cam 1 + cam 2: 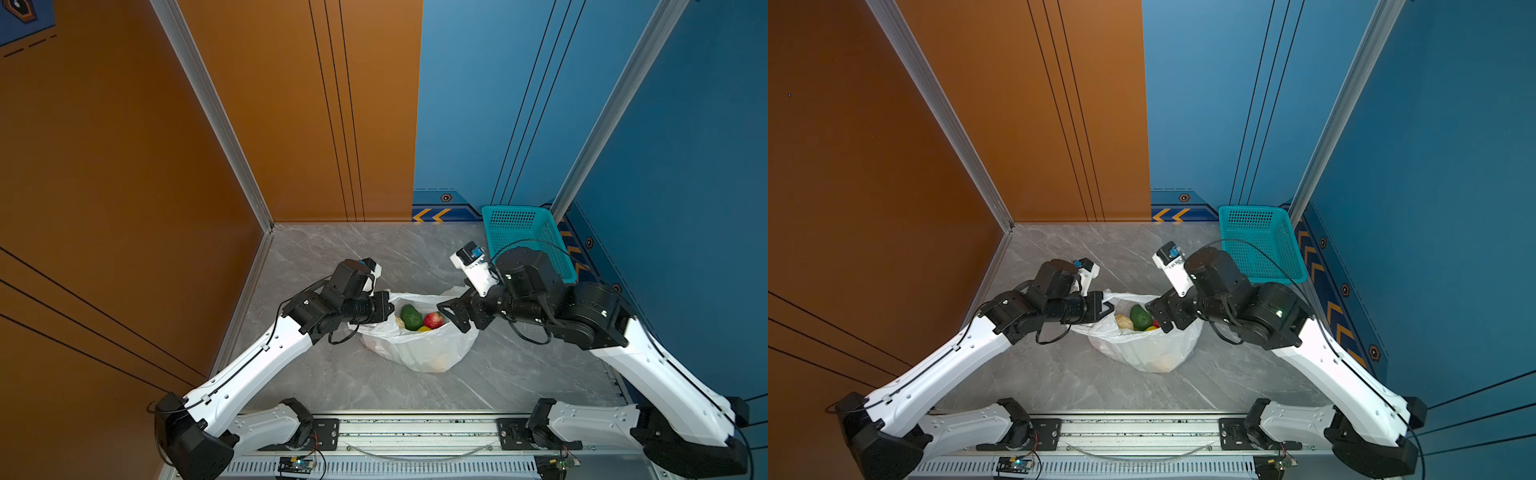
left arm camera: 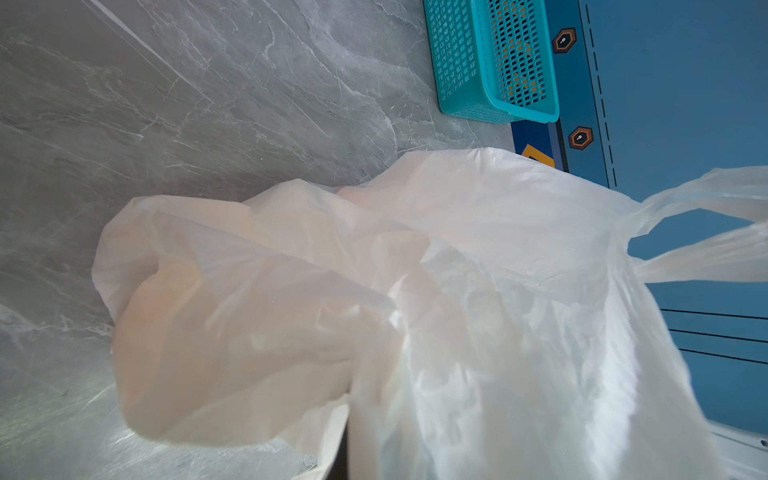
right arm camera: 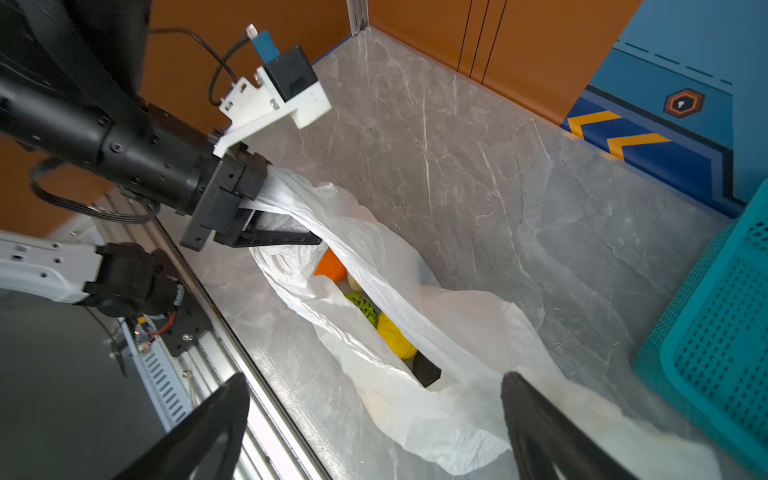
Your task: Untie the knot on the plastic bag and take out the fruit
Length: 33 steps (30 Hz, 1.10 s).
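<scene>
Right wrist view: plastic bag (image 3: 436, 415) mouth-up, opening lengthwise toward left gripper (image 3: 291, 228)

Around the plastic bag (image 1: 419, 349) on the table (image 1: 332, 374)
The fruit (image 1: 415, 318) lies in it; the basket (image 1: 523, 237) stands behind it to the right, well apart, in the table's far corner.

Your grey marble counter (image 1: 332, 386), teal perforated basket (image 1: 519, 224) on it at the far right corner by your blue wall (image 1: 478, 104), orange wall (image 1: 104, 166) on your left
</scene>
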Each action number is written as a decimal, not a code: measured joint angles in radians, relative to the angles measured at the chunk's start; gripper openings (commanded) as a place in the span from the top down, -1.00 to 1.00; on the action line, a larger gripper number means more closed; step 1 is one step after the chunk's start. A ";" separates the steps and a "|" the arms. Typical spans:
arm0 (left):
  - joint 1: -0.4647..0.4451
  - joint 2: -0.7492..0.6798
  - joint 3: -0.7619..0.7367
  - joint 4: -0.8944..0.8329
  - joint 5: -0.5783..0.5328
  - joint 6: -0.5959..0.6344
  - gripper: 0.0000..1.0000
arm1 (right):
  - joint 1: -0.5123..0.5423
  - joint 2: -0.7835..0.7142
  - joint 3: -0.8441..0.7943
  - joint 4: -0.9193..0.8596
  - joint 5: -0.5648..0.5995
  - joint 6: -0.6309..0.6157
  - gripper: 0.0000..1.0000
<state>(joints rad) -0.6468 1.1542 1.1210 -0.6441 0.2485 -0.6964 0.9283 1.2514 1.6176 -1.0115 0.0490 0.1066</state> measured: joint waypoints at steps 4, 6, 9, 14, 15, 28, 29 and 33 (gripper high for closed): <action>0.000 0.000 0.002 -0.003 0.000 0.019 1.00 | 0.016 0.171 0.003 0.011 0.088 -0.109 -1.00; 0.001 0.000 0.002 -0.003 0.000 0.028 1.00 | -0.003 0.227 0.000 0.031 0.093 -0.164 -0.81; 0.007 0.000 0.002 -0.006 0.003 0.053 1.00 | -0.079 0.268 -0.011 0.061 0.034 -0.221 0.01; 0.041 0.000 0.016 -0.050 -0.002 0.106 -0.08 | -0.200 0.270 -0.021 0.082 -0.103 -0.241 1.00; 0.047 0.000 0.028 -0.064 -0.008 0.117 -0.41 | -0.209 0.270 -0.021 0.087 -0.129 -0.245 1.00; -0.032 -0.080 0.208 -0.225 -0.249 0.261 -0.96 | -0.222 0.343 0.079 0.084 -0.255 -0.152 1.00; -0.035 -0.074 0.210 -0.235 -0.249 0.269 -0.96 | -0.230 0.351 0.085 0.084 -0.257 -0.140 1.00; -0.038 -0.031 0.204 -0.257 -0.246 0.286 -0.96 | -0.281 0.369 0.099 0.078 -0.255 -0.097 1.00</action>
<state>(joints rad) -0.6846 1.1229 1.3254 -0.9012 0.0029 -0.4103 0.6476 1.6199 1.7168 -0.9333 -0.2058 0.0093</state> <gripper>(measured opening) 0.979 0.052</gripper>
